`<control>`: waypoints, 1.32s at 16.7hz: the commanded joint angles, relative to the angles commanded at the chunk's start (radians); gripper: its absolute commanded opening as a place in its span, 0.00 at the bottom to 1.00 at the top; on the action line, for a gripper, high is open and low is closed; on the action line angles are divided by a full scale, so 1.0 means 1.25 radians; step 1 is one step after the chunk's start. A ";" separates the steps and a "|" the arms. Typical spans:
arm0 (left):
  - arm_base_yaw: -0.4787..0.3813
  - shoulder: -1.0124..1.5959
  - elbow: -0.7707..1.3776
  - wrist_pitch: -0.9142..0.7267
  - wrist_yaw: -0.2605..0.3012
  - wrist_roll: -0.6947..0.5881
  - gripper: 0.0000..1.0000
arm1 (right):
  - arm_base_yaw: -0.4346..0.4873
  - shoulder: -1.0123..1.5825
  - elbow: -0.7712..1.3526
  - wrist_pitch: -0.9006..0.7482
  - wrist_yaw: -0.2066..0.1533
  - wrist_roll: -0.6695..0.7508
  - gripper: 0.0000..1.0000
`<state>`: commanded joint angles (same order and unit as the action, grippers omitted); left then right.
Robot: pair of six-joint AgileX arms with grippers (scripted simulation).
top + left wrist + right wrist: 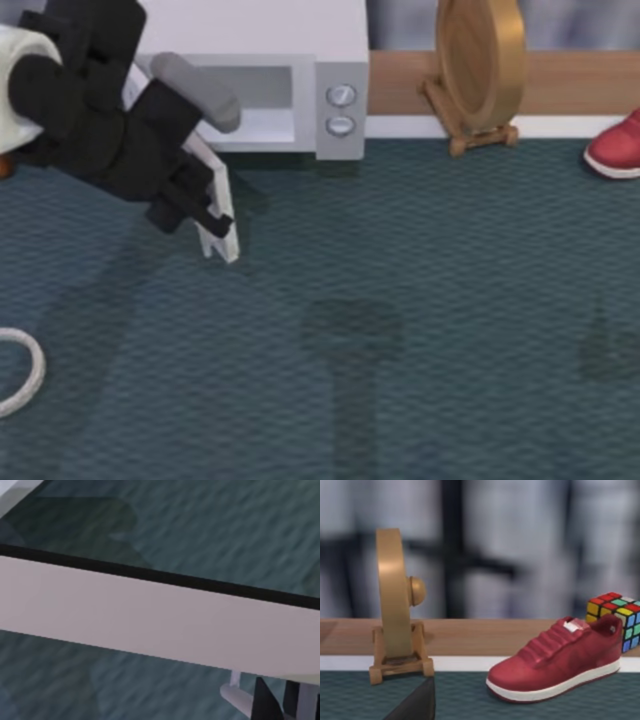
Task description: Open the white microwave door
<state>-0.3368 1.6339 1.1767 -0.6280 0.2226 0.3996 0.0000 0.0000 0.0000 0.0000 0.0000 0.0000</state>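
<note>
From above, you see the white microwave at the bench's far left, its white microwave door swung outward, the left gripper at its free edge; whether the jaws pinch it, you cannot tell. Only your right wrist view shows the Rubik's cube behind the red shoe.

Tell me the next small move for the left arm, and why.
Probably keep swinging the door outward to the left. The left gripper is at the door's free edge, the door stands well out from the microwave with the cavity exposed, but it isn't fully open.
</note>
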 joint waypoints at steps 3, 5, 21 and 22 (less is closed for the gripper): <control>0.000 0.000 0.000 0.000 0.000 0.000 0.00 | 0.000 0.000 0.000 0.000 0.000 0.000 1.00; 0.000 0.000 0.000 0.000 0.000 0.000 0.00 | 0.000 0.000 0.000 0.000 0.000 0.000 1.00; 0.066 -0.015 -0.013 -0.048 0.076 0.159 0.00 | 0.000 0.000 0.000 0.000 0.000 0.000 1.00; 0.069 -0.017 -0.013 -0.049 0.078 0.163 0.00 | 0.000 0.000 0.000 0.000 0.000 0.000 1.00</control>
<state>-0.2506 1.6121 1.1604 -0.6887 0.3201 0.6033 0.0000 0.0000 0.0000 0.0000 0.0000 0.0000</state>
